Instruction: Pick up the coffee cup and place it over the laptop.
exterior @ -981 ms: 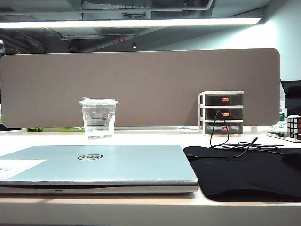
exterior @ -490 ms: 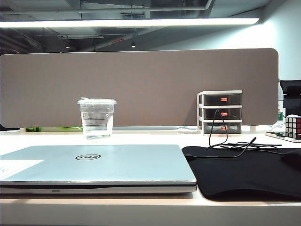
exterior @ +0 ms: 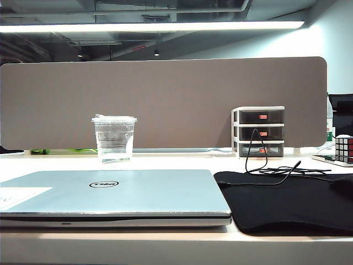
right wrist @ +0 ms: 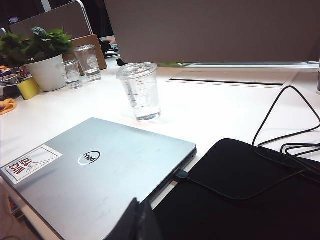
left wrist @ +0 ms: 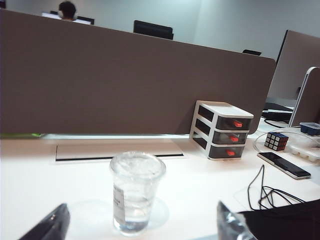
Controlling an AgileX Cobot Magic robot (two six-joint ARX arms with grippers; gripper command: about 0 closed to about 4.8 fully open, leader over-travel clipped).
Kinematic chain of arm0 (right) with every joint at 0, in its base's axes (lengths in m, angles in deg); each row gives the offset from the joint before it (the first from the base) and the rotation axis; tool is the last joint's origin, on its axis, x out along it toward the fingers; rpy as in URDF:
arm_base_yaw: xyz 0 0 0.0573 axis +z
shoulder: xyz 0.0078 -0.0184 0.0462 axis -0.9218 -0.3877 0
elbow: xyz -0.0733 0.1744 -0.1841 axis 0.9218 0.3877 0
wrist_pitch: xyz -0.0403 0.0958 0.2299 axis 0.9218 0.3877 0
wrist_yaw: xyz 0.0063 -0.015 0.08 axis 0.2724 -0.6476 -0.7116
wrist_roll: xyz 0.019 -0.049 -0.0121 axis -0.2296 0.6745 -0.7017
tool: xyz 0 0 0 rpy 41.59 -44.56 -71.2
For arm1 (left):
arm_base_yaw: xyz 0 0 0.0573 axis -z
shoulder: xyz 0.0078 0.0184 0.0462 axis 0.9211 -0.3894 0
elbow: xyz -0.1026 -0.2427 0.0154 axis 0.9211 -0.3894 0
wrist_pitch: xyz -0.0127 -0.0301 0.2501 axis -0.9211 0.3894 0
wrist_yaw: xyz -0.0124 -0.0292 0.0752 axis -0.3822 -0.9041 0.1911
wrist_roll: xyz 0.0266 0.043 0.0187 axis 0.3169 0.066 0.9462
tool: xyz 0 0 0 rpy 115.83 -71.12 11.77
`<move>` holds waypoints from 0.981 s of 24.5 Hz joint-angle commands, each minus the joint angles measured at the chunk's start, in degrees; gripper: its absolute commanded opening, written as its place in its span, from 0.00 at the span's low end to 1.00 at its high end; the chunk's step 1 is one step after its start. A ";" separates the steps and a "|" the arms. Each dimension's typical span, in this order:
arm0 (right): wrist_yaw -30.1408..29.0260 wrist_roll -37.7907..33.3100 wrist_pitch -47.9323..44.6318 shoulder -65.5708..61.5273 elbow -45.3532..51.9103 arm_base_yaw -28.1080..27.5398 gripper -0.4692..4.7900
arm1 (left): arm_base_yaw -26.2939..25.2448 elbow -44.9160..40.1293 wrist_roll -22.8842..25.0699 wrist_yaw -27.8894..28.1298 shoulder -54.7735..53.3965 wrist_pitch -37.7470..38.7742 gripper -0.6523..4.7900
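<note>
Coffee cup (left wrist: 136, 192) stands behind laptop (right wrist: 95, 175), mid desk (exterior: 182, 163). Your left gripper (left wrist: 142, 225) fingers apart, aimed around cup. Right gripper (right wrist: 137, 222) fingers together, waiting over laptop's near edge.

white desk (exterior: 176, 163) backed by a long grey-brown partition panel (exterior: 165, 102). exposed ceiling with pipes, one long strip light (exterior: 151, 26) lit. pale wall (exterior: 339, 49) on the right. more partitions and monitors (left wrist: 153, 29) behind.
</note>
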 commanded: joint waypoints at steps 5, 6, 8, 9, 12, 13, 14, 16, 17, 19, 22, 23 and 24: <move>-2.05 -0.17 -0.55 0.11 0.31 0.04 0.08 | 0.13 0.92 5.38 -4.04 -27.61 -27.45 1.00; -2.05 -0.17 -0.55 0.11 0.31 0.04 0.08 | 0.13 1.46 5.38 -4.42 -31.52 -29.94 1.00; -2.03 -0.17 -0.55 0.11 0.31 0.04 0.08 | 0.13 2.64 5.44 -5.84 -37.66 -33.44 1.00; -2.05 -0.17 -0.55 0.11 0.31 0.04 0.08 | 0.11 3.52 5.51 -6.67 -41.24 -35.23 1.00; -2.03 -0.17 -0.55 0.11 0.31 0.04 0.08 | 0.13 6.32 6.80 -10.16 -50.14 -39.21 1.00; -2.03 -0.17 -0.52 0.11 0.31 0.04 0.08 | 0.13 7.19 7.06 -11.13 -52.59 -40.19 1.00; -2.05 -0.15 -0.52 0.11 0.31 0.04 0.08 | 0.13 8.39 7.10 -11.89 -55.54 -41.18 1.00; -2.05 -0.15 -0.52 0.11 0.31 0.04 0.08 | 0.11 11.23 7.08 -12.81 -62.25 -43.34 1.00; -2.03 -0.15 -0.55 0.11 0.31 0.02 0.08 | 0.11 12.87 7.26 -12.83 -65.61 -43.89 1.00; -2.03 -0.15 -0.52 0.11 0.31 -0.02 0.08 | 0.11 14.93 8.61 -14.47 -69.07 -44.04 1.00; -2.03 -0.15 -0.52 0.11 0.31 -0.02 0.08 | 0.11 18.14 9.46 -17.18 -73.90 -44.00 1.00; -2.03 -0.13 -0.52 0.11 0.31 0.00 0.08 | 0.11 19.37 9.46 -17.92 -75.58 -44.00 1.00; -2.03 -0.13 -0.50 0.11 0.31 0.00 0.08 | 0.11 20.28 9.46 -18.08 -76.87 -44.02 1.00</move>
